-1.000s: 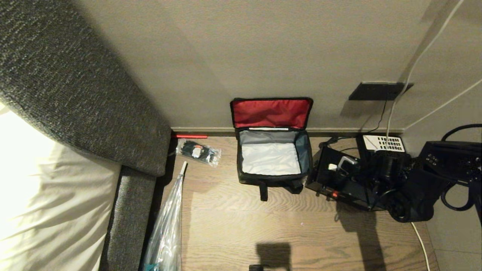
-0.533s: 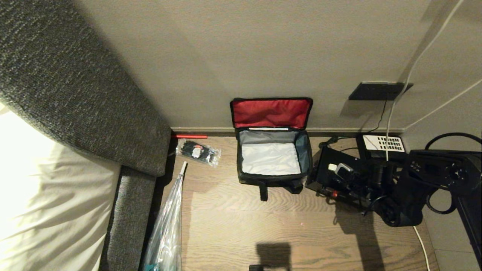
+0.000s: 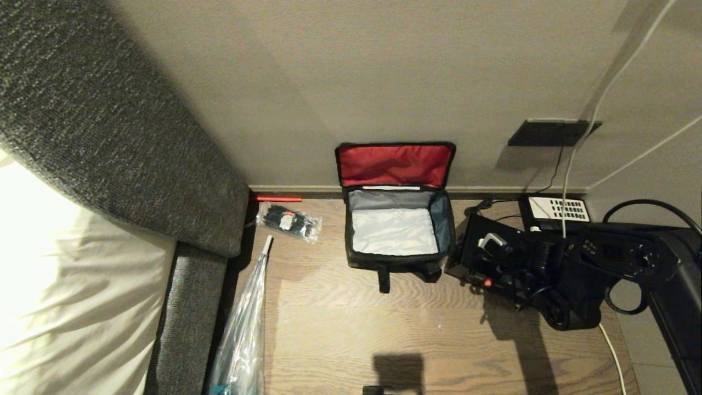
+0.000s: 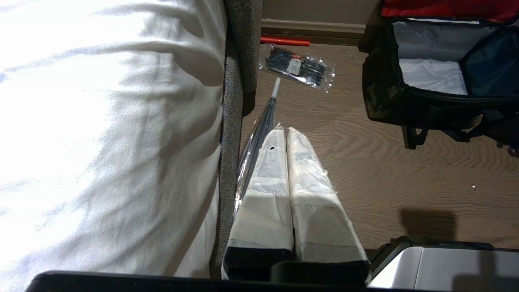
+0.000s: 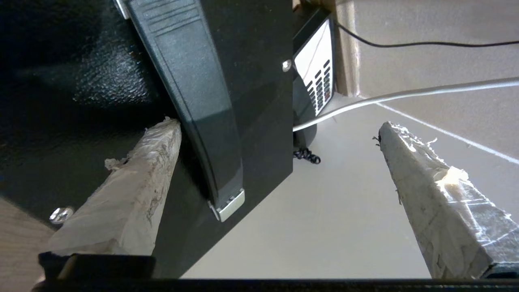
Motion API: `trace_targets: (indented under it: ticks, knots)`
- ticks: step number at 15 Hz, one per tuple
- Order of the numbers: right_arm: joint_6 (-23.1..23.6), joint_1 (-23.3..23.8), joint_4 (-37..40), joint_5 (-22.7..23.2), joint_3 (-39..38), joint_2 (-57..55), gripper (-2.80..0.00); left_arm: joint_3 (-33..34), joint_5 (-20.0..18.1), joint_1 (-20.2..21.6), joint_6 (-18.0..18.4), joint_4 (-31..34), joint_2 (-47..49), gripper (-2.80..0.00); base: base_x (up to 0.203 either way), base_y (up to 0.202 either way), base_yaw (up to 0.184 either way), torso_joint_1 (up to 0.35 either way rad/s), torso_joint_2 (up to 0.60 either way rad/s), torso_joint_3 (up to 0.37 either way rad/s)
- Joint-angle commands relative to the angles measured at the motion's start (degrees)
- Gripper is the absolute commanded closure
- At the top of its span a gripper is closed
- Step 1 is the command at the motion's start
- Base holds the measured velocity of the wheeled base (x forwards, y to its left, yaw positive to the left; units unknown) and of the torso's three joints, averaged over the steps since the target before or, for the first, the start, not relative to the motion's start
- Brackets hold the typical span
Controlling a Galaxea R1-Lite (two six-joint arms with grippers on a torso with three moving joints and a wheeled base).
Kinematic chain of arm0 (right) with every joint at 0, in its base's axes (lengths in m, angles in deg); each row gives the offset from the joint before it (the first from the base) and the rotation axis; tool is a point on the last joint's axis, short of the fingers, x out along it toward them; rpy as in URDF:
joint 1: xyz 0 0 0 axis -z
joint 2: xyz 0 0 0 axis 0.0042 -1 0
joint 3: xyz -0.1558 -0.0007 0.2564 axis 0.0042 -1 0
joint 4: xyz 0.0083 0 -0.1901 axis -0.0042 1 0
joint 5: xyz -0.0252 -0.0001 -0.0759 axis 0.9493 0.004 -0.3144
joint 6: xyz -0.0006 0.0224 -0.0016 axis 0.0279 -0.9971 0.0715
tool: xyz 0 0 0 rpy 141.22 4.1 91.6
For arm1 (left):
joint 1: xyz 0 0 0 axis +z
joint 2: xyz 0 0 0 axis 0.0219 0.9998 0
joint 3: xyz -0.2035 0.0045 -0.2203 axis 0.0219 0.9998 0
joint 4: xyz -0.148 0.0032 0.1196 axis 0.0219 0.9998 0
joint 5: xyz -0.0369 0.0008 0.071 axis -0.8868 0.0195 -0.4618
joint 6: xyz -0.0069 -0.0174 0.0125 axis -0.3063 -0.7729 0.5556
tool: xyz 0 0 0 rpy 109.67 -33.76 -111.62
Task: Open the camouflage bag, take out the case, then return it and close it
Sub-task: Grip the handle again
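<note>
Case (image 3: pixel 493 258) sits on floor just right of open, empty camouflage bag (image 3: pixel 397 230). My right gripper (image 5: pixel 279 170) fingers spread wide astride its edge/handle; I'd centre, then clamp. Left gripper (image 4: pixel 290 140) clenched, parked.

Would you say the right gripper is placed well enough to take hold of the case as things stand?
Probably yes. The right gripper is open wide right at the case, which lies on the floor beside the emptied camouflage bag. One finger already rests against its black surface; nothing stands between.
</note>
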Motion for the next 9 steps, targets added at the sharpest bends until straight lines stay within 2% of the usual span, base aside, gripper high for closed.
trace_targets:
  ticks: [1, 9]
  knots:
    - [0.5, 0.0, -0.4, -0.1, 1.3, -0.7, -2.8, 0.0, 0.0, 0.0, 0.0, 0.0, -0.1, 0.0, 0.0, 0.0, 0.0, 0.0, 0.0, 0.0]
    - [1.2, 1.0, -0.9, -0.5, 4.0, -1.7, -2.8, 0.0, 0.0, 0.0, 0.0, 0.0, -0.1, 0.0, 0.0, 0.0, 0.0, 0.0, 0.0, 0.0]
